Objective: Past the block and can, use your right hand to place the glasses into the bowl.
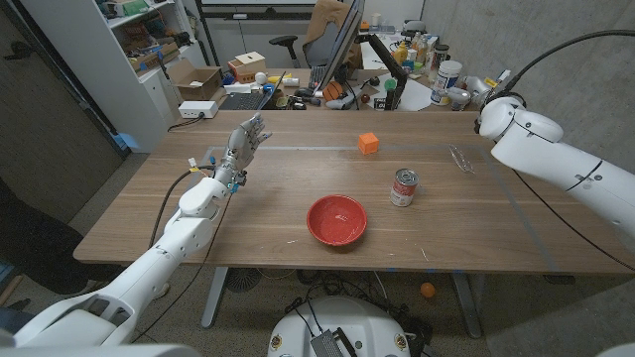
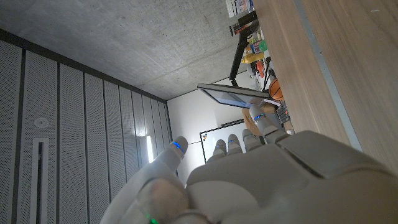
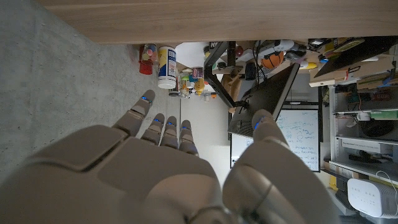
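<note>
Glasses (image 1: 459,158) lie on the desk (image 1: 278,188) beyond the soup can (image 1: 403,187), awaiting pickup; both robot hands, left (image 1: 245,142) and right (image 3: 168,168), empty, fingers spread.

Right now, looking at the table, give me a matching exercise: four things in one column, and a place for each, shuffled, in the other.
Things:
1. orange block
2. can
3. red bowl
4. glasses

Places:
A. near the table's front edge, middle
B. far side, near the robot's right arm
C. between the block and the bowl, slightly to the right
D. far side, middle of the table

Pairs: 1-D, 2-C, 3-A, 4-B
</note>
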`<state>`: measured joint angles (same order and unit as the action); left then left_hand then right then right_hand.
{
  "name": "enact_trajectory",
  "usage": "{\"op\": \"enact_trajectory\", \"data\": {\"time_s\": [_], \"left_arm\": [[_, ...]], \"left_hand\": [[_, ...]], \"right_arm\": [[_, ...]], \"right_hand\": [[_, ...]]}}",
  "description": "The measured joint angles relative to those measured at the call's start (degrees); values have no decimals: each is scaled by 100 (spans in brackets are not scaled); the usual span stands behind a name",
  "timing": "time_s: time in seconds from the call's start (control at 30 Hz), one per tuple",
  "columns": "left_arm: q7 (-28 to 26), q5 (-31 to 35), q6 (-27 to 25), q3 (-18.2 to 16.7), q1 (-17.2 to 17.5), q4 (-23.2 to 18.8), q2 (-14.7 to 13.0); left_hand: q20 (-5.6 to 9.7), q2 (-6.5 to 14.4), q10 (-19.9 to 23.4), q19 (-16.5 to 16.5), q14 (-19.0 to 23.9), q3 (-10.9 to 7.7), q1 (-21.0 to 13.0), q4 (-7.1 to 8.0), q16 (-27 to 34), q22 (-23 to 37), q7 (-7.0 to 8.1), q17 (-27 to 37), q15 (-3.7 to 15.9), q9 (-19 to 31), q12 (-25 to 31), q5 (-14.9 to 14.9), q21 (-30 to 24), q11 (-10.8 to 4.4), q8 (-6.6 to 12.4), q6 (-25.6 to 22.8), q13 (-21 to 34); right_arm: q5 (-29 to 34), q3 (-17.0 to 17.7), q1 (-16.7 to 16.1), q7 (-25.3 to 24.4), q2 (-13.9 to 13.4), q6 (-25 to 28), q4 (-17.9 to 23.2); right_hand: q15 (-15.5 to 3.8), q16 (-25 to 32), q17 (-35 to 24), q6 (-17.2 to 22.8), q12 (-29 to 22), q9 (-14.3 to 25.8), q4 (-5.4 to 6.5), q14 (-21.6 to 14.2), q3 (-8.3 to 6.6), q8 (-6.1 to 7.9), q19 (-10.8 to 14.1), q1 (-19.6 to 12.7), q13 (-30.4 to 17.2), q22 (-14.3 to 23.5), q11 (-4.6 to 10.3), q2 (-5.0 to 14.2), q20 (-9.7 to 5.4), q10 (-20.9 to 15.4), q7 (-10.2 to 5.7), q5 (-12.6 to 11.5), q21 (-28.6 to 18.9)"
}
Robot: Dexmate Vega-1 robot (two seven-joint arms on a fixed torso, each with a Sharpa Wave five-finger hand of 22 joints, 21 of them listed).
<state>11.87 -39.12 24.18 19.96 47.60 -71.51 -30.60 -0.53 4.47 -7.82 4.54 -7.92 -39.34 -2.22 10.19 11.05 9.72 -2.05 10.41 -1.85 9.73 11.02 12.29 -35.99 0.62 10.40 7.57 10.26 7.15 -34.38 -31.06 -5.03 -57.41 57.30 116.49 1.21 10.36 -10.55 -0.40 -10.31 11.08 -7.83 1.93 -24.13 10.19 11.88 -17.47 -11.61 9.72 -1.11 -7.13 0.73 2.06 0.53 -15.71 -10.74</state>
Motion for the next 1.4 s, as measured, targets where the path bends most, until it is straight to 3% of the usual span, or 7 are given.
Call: {"op": "enact_trajectory", "data": {"time_s": [0.2, 0.5, 0.73, 0.97, 1.4], "left_arm": [[32, 8, 12, 20, 0, -5, 6], [93, 16, 40, 64, -5, -6, 35], [122, 18, 55, 88, -11, 1, 66], [143, 20, 84, 101, -11, 8, 73], [171, 15, 126, 110, 54, -46, 65]], "left_hand": [[13, 0, 31, -13, 0, 0, 0, 0, 0, 0, 0, 0, 0, 0, 0, 0, 40, -32, 0, 0, 0], [23, 0, 32, -22, 0, 0, 0, 0, 0, 0, 0, 0, 0, 0, 0, 0, 40, -32, 0, 0, 0], [23, 0, 31, -22, 0, 0, 0, 0, 0, 0, 0, 0, 0, 0, -3, 0, 61, -31, 0, 0, 0], [23, 0, 31, -22, -1, 0, 0, 0, 0, 0, 0, 0, 0, 0, -3, 0, 61, -31, 0, 0, 0], [23, 0, 31, -22, 21, 0, 0, 0, 0, 30, 0, 0, 21, 0, -3, 0, 84, -31, 0, 0, 0]], "right_arm": [[60, -167, 152, 131, -107, 351, 65], [87, -465, 434, 383, -269, 860, 109], [185, -1107, 1002, 834, -373, 1408, 36], [244, -1678, 1501, 1080, -388, 1688, -109], [286, -2590, 2289, 1475, -181, 2039, -611]], "right_hand": [[-61, 0, 0, -339, 0, 0, -48, 136, 48, -5, -17, -69, 0, 0, 181, -12, 18, 373, -48, -41, 0], [-92, 0, 1, -438, 0, 27, -95, 167, 95, 14, 105, -226, -27, 0, 34, -48, -145, 521, 85, -88, -34], [-60, 0, 1, -526, 0, 27, -87, 260, 136, 24, 102, -324, -26, 0, -44, -69, -184, 606, 186, -88, -34], [-47, 0, 1, -534, -33, 27, -100, 334, 216, 24, -53, -391, -26, 0, -53, -78, 128, 657, 194, -127, -34], [-19, 1, 1, -534, -33, 26, -53, 361, 311, 68, 4, -421, -25, 0, -53, -107, 184, 657, 194, -127, -34]]}}
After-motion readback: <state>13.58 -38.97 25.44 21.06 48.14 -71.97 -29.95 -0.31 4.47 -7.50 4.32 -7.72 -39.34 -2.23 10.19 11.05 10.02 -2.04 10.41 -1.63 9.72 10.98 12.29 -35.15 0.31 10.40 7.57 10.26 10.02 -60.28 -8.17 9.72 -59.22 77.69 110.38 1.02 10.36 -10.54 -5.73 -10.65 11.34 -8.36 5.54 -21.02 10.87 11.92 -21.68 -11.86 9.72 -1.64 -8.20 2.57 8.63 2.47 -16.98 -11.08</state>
